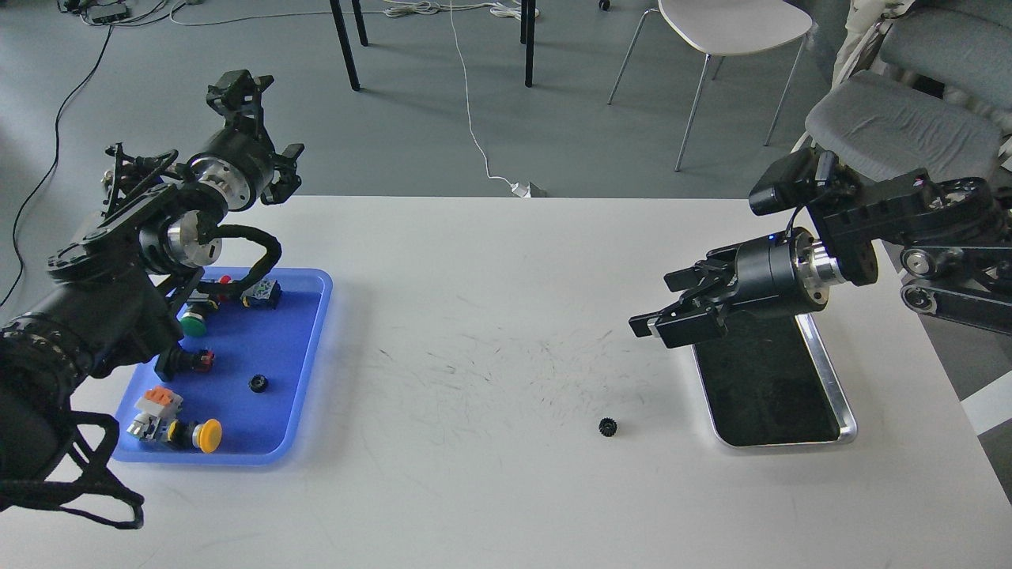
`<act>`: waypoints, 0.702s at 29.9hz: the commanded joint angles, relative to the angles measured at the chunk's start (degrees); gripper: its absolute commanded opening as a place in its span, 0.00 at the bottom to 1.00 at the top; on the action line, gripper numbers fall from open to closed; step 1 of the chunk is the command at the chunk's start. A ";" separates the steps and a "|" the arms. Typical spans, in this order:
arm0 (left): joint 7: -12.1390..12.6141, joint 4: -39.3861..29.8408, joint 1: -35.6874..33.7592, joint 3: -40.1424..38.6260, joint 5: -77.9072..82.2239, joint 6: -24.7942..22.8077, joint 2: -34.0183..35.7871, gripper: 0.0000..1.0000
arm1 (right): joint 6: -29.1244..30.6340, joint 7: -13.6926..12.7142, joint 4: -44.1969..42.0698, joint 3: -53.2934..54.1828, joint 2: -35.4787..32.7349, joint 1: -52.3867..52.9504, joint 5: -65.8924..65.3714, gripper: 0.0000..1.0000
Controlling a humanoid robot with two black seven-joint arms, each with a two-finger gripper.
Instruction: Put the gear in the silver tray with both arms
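Head view: R arm (pixel 870 237) tilted down over silver tray (pixel 830 379).

The silver tray (pixel 840 391) is polished metal with a bright rim and a dark, mirror-like bottom. The blue tray (pixel 312 371) looks like smooth plastic with a soft sheen. The surface (pixel 490 506) is matt white — scuffed with fine dark scratches mid-way. The gear (pixel 607 427) is dull black.

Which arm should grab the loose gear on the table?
Right. Its end effector hangs near the gear beside the silver tray; the left end effector is raised far off, beyond the blue tray.
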 commanded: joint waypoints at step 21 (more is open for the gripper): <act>-0.40 -0.01 0.49 -1.14 -0.12 0.02 0.23 0.99 | 4.35 -0.02 -4.16 -3.10 7.47 0.65 -4.73 0.97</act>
